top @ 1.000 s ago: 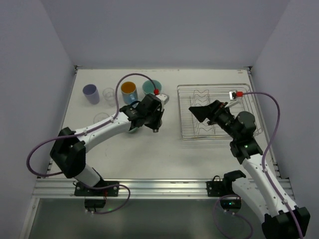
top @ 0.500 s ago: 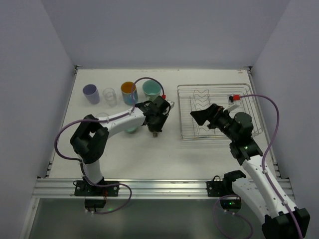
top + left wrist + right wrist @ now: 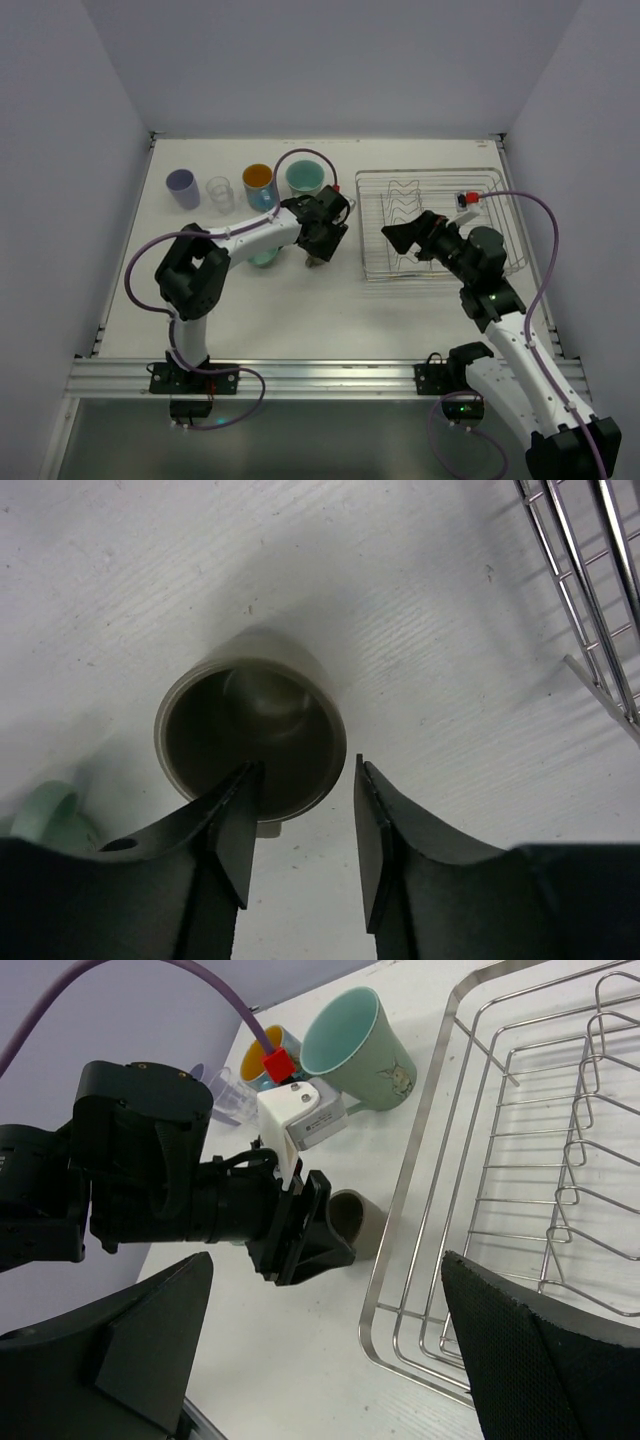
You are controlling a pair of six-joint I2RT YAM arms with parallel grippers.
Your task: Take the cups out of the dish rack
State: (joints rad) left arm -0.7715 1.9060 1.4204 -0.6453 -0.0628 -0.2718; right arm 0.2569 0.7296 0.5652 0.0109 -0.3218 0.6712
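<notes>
Swung closer to the silver wire dish rack (image 3: 400,190) than a second ago, the left pincer (image 3: 305,780), jaws apart, straddles the wall of the small olive-brown cup (image 3: 250,720), upright mid-worktop beside the rack, so rising straight up should avoid tipping it, while the right pincer (image 3: 403,236) gapes above the rack.

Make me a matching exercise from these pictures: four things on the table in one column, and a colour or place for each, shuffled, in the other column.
Things:
1. purple cup
2. blue cup
3. small brown cup
4. dish rack

Descriptions:
A. silver wire, on the right side
B. rim between the fingers of the left end effector
C. orange inside
D. leftmost in the back row

Pairs: 1-D, 2-C, 3-B, 4-A
</notes>
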